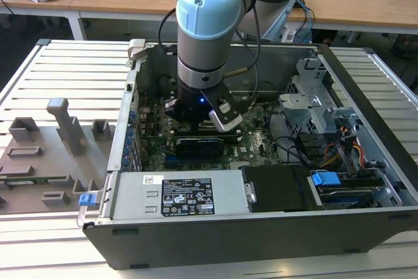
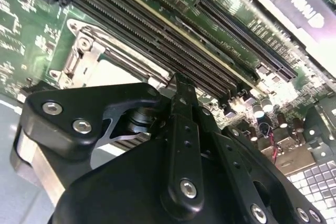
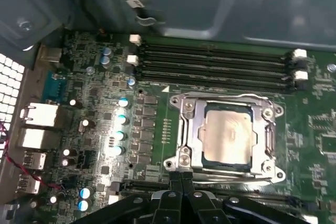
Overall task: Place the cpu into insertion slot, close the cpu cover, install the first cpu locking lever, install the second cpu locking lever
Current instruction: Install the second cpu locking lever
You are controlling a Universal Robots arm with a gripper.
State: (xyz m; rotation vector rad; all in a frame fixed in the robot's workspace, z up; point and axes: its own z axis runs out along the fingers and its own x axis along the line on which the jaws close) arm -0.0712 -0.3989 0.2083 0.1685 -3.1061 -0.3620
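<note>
In the first wrist view the cpu [image 3: 227, 132] lies flat in the insertion slot [image 3: 265, 170], its pale silver top showing through the cut-out of the cpu cover [image 3: 191, 129]. The cover lies down over the chip. A thin metal lever [image 3: 271, 141] runs along one side of the socket. My gripper [image 3: 181, 174] is shut with nothing between its fingers, its tips just at the socket's edge by a screw [image 3: 184, 156]. In the second wrist view the gripper [image 2: 181, 85] hangs close above the cover [image 2: 86, 59]. The exterior view shows the gripper [image 1: 199, 119] low inside the open computer case.
Long memory slots [image 3: 215, 61] run beside the socket, with several capacitors [image 3: 122, 119] on the other side. A black expansion card [image 1: 199, 143], the power supply [image 1: 176, 194] and a drive cage [image 1: 313, 109] crowd the case. Grey fixtures [image 1: 46, 148] lie on the table at the exterior view's left.
</note>
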